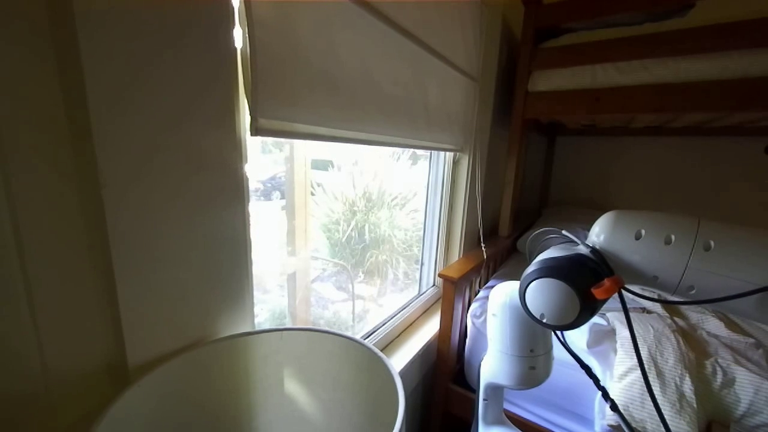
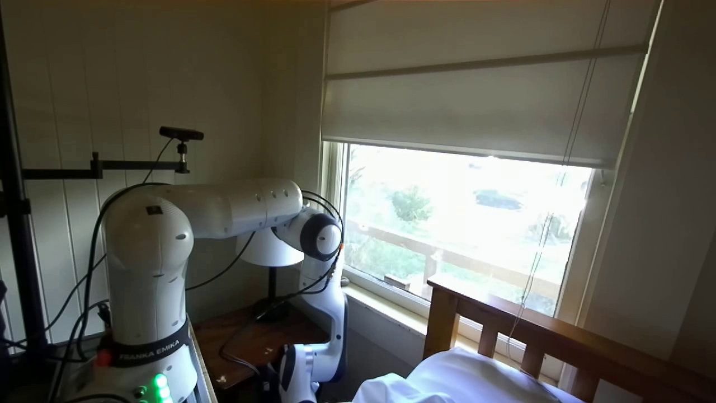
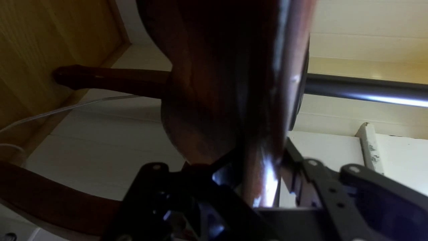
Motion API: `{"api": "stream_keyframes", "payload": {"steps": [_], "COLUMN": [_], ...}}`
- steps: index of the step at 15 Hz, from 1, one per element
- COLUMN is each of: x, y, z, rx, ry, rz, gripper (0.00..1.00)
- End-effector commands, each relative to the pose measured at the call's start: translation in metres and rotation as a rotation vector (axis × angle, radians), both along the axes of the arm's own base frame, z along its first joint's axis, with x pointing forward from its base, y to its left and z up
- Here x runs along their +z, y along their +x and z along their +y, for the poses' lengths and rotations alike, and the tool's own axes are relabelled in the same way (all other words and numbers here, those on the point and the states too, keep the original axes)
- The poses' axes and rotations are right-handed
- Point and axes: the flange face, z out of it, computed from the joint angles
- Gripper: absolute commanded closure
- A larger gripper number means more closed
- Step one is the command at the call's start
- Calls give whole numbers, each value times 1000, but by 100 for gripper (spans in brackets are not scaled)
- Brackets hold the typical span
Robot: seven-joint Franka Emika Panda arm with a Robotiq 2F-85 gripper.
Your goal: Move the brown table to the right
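On the left of an exterior view, a black stand (image 2: 19, 252) holds a small camera (image 2: 182, 134) out on a bar (image 2: 134, 165), before a wall (image 2: 67, 89) of pale upright panels. Next comes the white robot arm (image 2: 148, 268), green lights (image 2: 161, 386) glowing at its base. Just past it the brown counter (image 2: 251, 344) stands in the room's corner, between that base and the window (image 2: 458, 224); its dark reddish wood bears a white-shaded lamp (image 2: 268, 254). The window glares beneath a partly lowered blind (image 2: 486, 109), and a wooden bed rail (image 2: 568, 334) rises at the right over a white sheet (image 2: 470, 375).

The wrist view, turned on its side, opens with yellowish floorboards (image 3: 57, 30) and a pale cord (image 3: 83, 104), then a leg (image 3: 113, 80) of the counter, its curved apron (image 3: 197, 130) and its rim. On that rim the gripper (image 3: 263, 150) is clamped, fingers (image 3: 296, 157) to either side of the wood, though blur and shadow cloud the contact. The black lamp stem (image 3: 364, 89) comes last.

In an exterior view a large cream shade (image 1: 246, 384) fills the lower left; a wooden bunk bed (image 1: 648, 99) takes up the right, behind the arm.
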Motion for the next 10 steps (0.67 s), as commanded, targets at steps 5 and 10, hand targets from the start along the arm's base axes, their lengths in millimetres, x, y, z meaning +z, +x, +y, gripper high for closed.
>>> {"api": "stream_keyframes", "payload": {"steps": [5,10], "x": [23,33], "y": [25,31], "z": [-53,-83], "rx": [-109,-175], "ry": [-44,-52], "rz": [-98,-151], "gripper": [92,92]}}
